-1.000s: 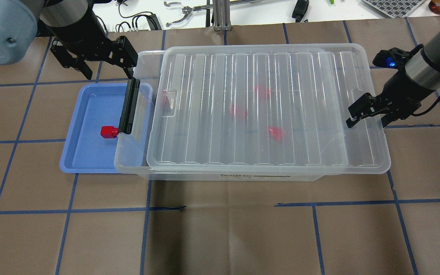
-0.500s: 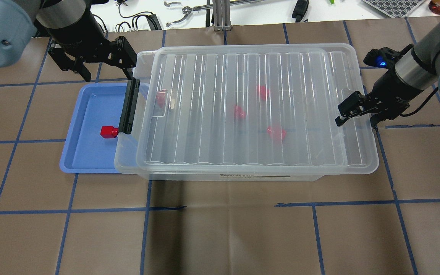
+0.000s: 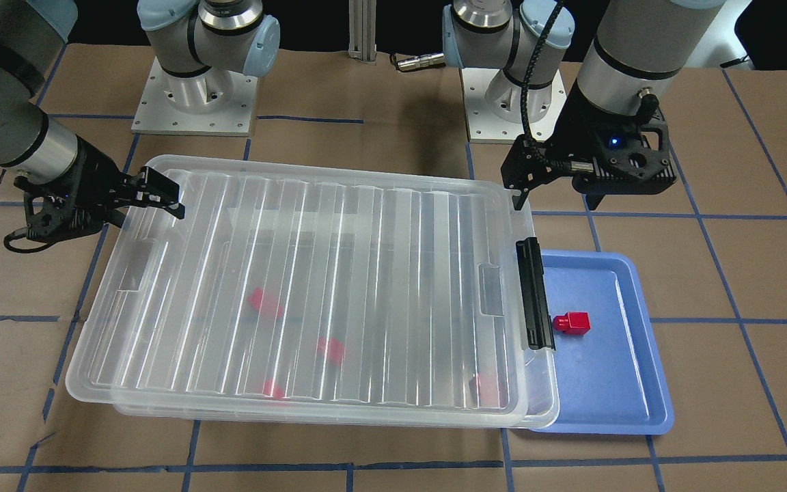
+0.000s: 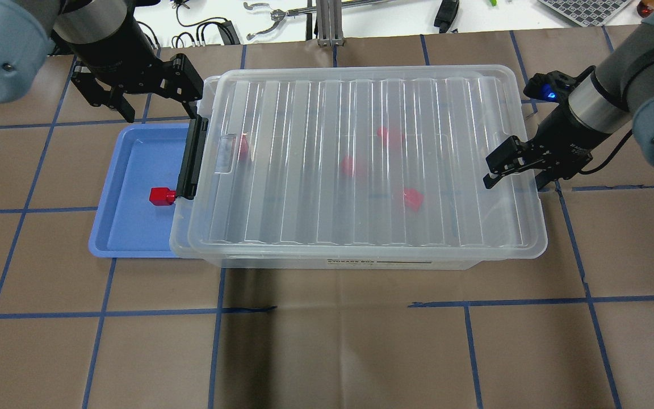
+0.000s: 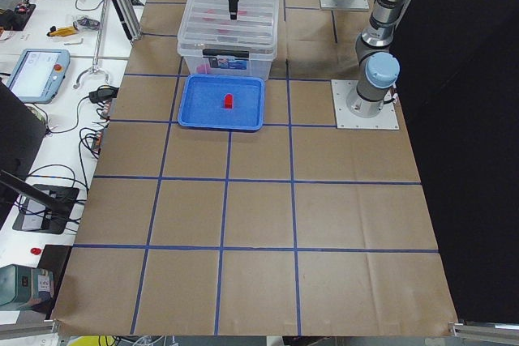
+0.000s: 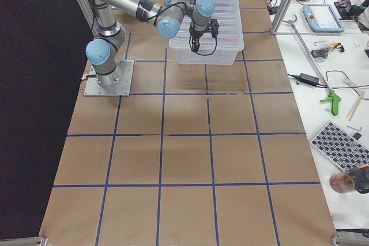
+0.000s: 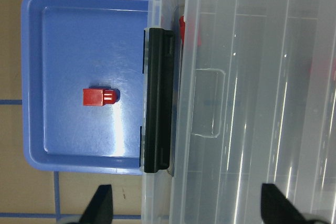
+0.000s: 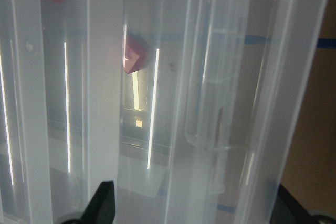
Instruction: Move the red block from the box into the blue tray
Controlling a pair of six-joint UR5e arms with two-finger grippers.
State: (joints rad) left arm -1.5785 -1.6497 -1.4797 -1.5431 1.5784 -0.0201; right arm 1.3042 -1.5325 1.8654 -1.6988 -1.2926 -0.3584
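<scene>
**Red block in the tray**

The small shiny red plastic block [image 4: 161,196] lies in the shallow blue plastic tray [image 4: 128,241]. The left gripper [image 4: 159,111] is wide apart, holding nothing. The right gripper [image 4: 517,182] is wide apart too, over the ribbed clear lid [image 4: 361,159] at its end.

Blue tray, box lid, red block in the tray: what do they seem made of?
Blue tray: likely moulded plastic, smooth, semi-glossy; light glints on its floor. Box lid: clear ribbed plastic; red blocks show blurred through it. Red block: probably hard glossy plastic, judging by its sharp edges and shine.
</scene>
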